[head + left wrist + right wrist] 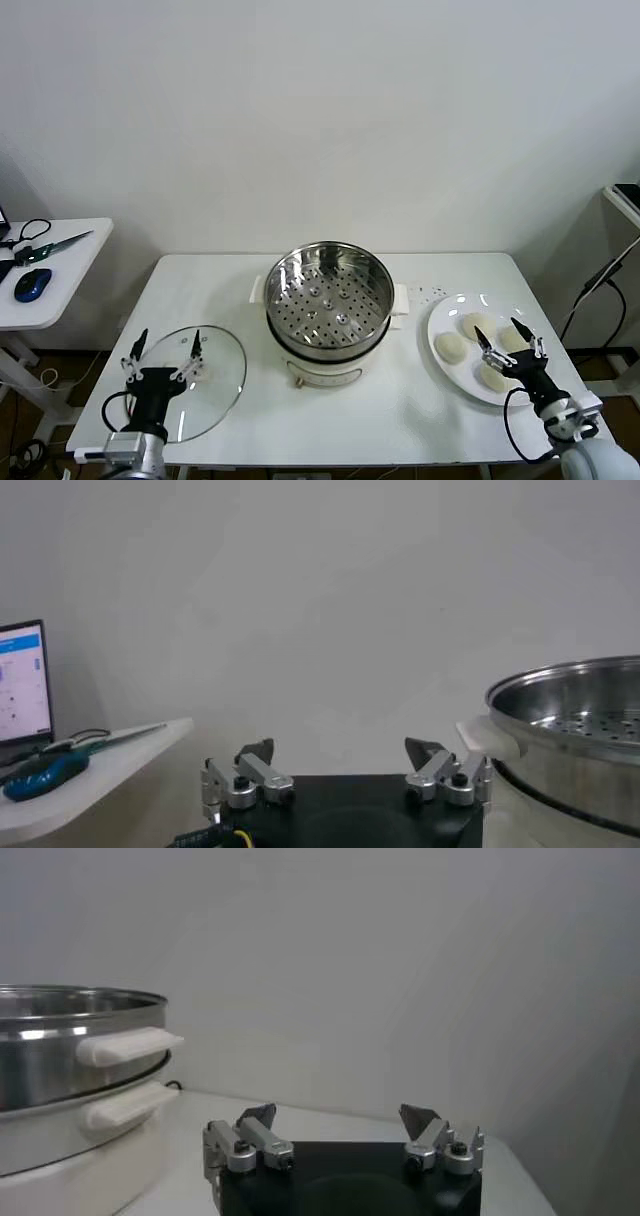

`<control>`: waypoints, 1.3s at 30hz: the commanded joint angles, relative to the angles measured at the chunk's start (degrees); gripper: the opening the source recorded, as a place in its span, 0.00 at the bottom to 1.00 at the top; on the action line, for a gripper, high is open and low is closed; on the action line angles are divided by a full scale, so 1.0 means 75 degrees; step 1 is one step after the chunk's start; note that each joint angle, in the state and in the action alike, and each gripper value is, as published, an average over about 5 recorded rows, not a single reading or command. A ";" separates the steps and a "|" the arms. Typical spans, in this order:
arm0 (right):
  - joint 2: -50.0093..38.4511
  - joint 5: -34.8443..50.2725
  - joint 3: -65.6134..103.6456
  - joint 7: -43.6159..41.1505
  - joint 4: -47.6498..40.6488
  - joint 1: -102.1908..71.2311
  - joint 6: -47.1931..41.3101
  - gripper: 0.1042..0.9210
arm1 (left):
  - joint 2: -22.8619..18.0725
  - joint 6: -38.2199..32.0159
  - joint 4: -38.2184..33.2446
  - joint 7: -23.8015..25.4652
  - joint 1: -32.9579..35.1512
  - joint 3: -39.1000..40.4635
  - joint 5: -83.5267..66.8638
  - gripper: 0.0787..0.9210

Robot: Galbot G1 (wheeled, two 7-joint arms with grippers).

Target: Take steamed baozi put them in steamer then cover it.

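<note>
head view only: white desk (400,400), whole steamer (328,300) at its centre, cover (215,375) flat on the desk to the robot's left of the pot, white plate (440,322) to its right with four baozi (451,346) on it
left wrist view only: side desk (90,770) with a lit screen (22,680), blue mouse (45,773), and a scissors-like tool on it; steamer rim and perforated tray at the picture edge
right wrist view only: steamer from the side, steel wall and two white handles (128,1046) stacked, pot over base
writing: none readable; screen text too small to tell
left claw (166,352): wide open, holds nothing, hangs over the near-left part of the cover; no contact with the glass
right claw (510,343): wide open, holds nothing, over the plate's right side, well above the baozi; no touch
steamer inside: perforated tray bare, lid off
baozi: all four on the plate, close together
</note>
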 commanded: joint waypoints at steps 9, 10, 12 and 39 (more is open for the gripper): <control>-0.3476 -0.2106 -0.2306 -0.4362 -0.1831 0.3141 -0.0526 0.88 | 0.0089 -0.0080 -0.0039 -0.0013 0.0144 0.0016 -0.0040 0.88; -0.3660 -0.2415 -0.2776 -0.4652 -0.2071 0.3695 -0.0433 0.88 | 0.0095 -0.0087 -0.0039 -0.0013 0.0157 0.0010 -0.0049 0.88; -0.3885 -0.3047 -0.3578 -0.5123 -0.2509 0.4743 -0.0216 0.88 | 0.0111 -0.0098 -0.0040 -0.0013 0.0172 -0.0006 -0.0069 0.88; -0.1891 -0.4421 -1.1665 -0.5639 -0.5695 1.1013 0.0398 0.88 | 0.0187 -0.0021 0.0166 -0.0043 0.0086 -0.0100 -0.0199 0.88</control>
